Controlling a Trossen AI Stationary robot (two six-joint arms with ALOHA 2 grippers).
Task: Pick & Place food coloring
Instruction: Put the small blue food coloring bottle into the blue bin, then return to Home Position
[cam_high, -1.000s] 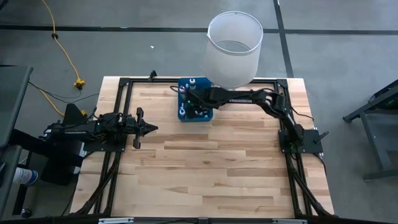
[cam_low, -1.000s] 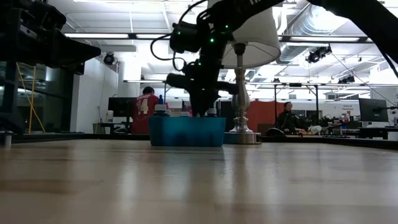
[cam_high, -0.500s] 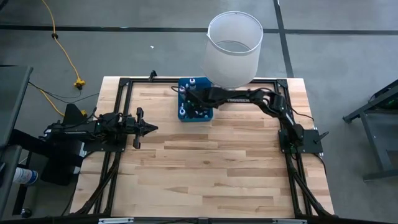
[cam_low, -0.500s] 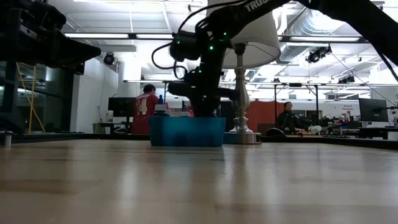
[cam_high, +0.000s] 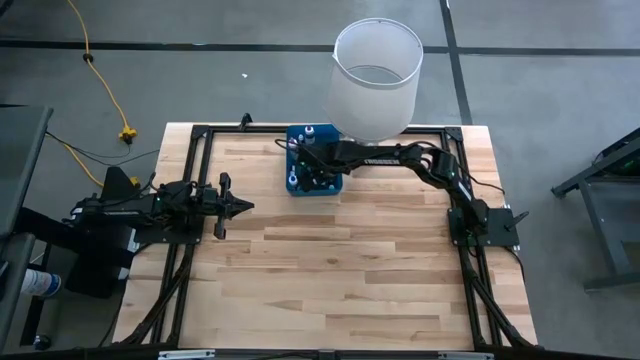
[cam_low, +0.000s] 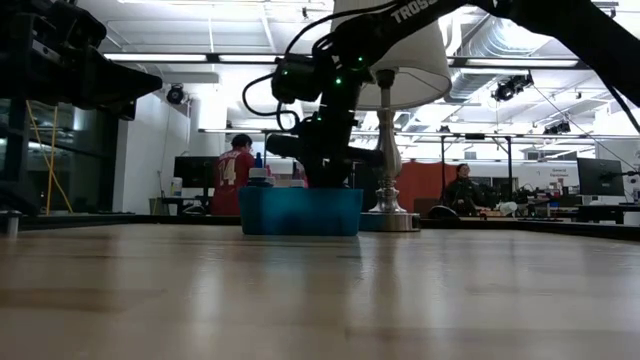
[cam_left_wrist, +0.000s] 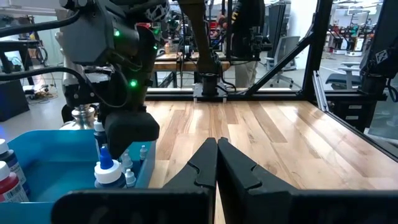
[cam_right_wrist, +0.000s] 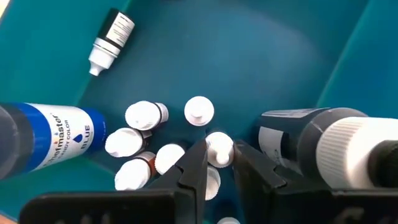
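Observation:
A blue bin (cam_high: 292, 186) stands at the far middle of the table and holds the food coloring: small white-capped bottles (cam_right_wrist: 143, 115) standing in a cluster, and one (cam_right_wrist: 111, 38) lying flat. My right gripper (cam_right_wrist: 219, 150) reaches steeply down into the bin (cam_low: 300, 212) and is part open over one small bottle of the cluster. My left gripper (cam_high: 245, 207) waits shut and level over the table's left side, with nothing between its fingers (cam_left_wrist: 216, 143). My right gripper has the white cap (cam_right_wrist: 219, 142) of one small bottle between its two parted fingertips, not yet pinching it, and the cap fills the gap. The fingers come from above, slanting down. The bottle stands upright among its neighbours. Whether its base rests on the bin floor is hidden.
Inside the bin a large blue-labelled bottle (cam_right_wrist: 50, 130) stands beside the cluster, and a dark bottle with a white cap (cam_right_wrist: 323, 143) stands close to my right fingers. A tall white lampshade (cam_high: 377, 80) on a metal base (cam_low: 388, 215) stands just right of the bin.
My right gripper has tipped a little and settled slightly lower over the bin.

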